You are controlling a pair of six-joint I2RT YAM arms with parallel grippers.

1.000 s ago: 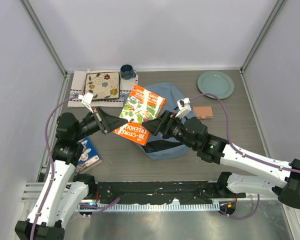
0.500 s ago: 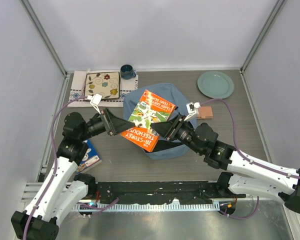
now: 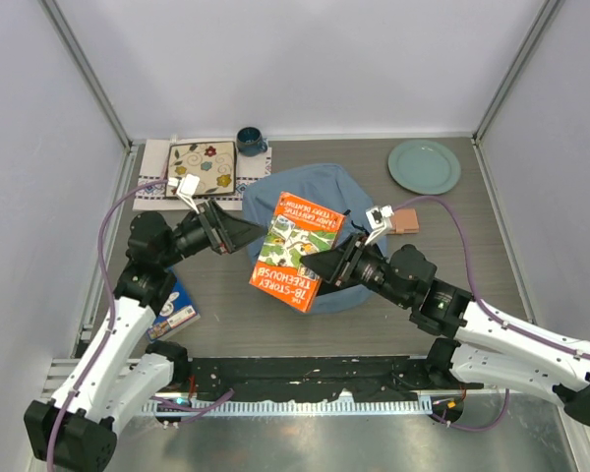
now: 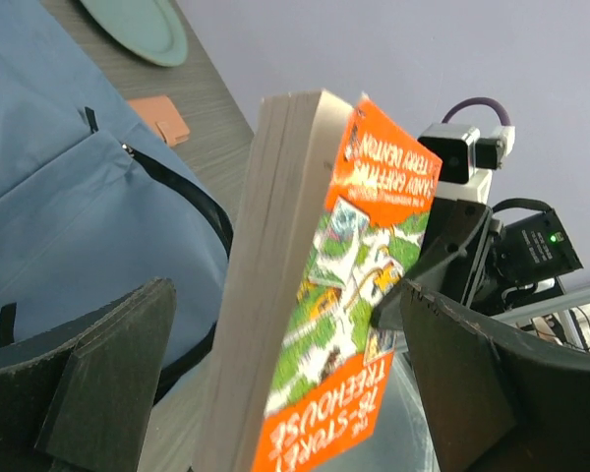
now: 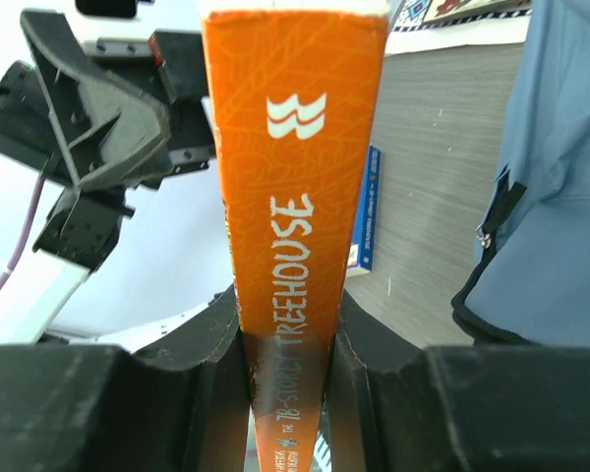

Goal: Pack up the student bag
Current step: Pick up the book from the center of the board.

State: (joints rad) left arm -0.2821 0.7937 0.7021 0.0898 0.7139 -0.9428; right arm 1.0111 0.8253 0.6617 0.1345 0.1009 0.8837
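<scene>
An orange and green paperback [image 3: 297, 251] hangs above the dusty-blue student bag [image 3: 320, 187], which lies flat mid-table. My right gripper [image 3: 326, 264] is shut on the book's right edge; in the right wrist view the pads [image 5: 221, 344] press both sides of the orange spine [image 5: 295, 197]. My left gripper [image 3: 244, 234] stands open just left of the book and apart from it. In the left wrist view the book [image 4: 315, 295] stands between the wide-spread fingers [image 4: 108, 383] without touching them, with the bag [image 4: 69, 206] and its dark zipper behind.
A teal plate [image 3: 424, 166] sits at the back right, with a brown wallet [image 3: 404, 218] beside the bag. A dark mug [image 3: 250, 141] and a floral-patterned square [image 3: 202, 167] on a cloth are at the back left. A blue book [image 3: 173, 305] lies by the left arm.
My left gripper has opened and let go of the paperback. My right gripper has shut on the book, which has shifted a little right and toward the near edge.
</scene>
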